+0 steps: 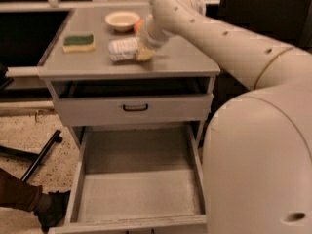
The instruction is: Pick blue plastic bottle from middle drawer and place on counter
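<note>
The blue plastic bottle [123,49] lies on its side on the counter [180,58], near the middle, right of the sponge. My gripper [144,53] is low over the counter at the bottle's right end and touches it. The arm reaches in from the right. The middle drawer [139,196] is pulled out below, and its grey floor is bare.
A green-and-yellow sponge [78,42] and a white bowl [122,19] sit on the counter. An orange fruit [138,26] is partly hidden behind my arm. The upper drawer front with the black handle [135,107] is shut. My body [258,165] fills the right. A chair leg [41,154] and a person's shoe [48,207] are at the left.
</note>
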Motion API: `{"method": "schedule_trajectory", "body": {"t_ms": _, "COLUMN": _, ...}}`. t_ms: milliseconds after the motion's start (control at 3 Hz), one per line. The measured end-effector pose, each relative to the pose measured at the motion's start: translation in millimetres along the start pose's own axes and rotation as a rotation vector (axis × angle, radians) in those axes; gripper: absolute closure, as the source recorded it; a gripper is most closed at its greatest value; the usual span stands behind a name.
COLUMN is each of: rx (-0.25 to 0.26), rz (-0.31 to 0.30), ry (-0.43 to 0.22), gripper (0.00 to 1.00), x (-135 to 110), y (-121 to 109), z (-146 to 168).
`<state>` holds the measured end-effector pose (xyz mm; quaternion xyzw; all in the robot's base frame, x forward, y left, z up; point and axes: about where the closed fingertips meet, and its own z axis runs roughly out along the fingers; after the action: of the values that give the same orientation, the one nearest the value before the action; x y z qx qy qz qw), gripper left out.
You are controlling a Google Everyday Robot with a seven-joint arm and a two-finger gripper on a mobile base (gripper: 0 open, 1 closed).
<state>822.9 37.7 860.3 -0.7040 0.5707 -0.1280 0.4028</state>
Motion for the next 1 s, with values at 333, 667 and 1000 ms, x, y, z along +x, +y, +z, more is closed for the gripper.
{"method": "schedule_trajectory", "body": {"t_ms": 333, "rx": 0.000, "rz": 0.000, "ry": 0.000, "gripper": 0.81, "x": -0.8, "y": -1.5, "z": -1.8}}
{"method": "schedule_trajectory", "body": {"t_ms": 667, "rx": 0.000, "rz": 0.000, "ry": 0.000, "gripper": 0.59, "x": -0.8, "y": -1.5, "z": -1.8}}
{"method": "schedule_trajectory", "body": {"t_ms": 1000, "rx": 0.000, "rz": 0.000, "ry": 0.000, "gripper": 0.35, "x": -0.8, "y": -1.4, "z": -1.8}}
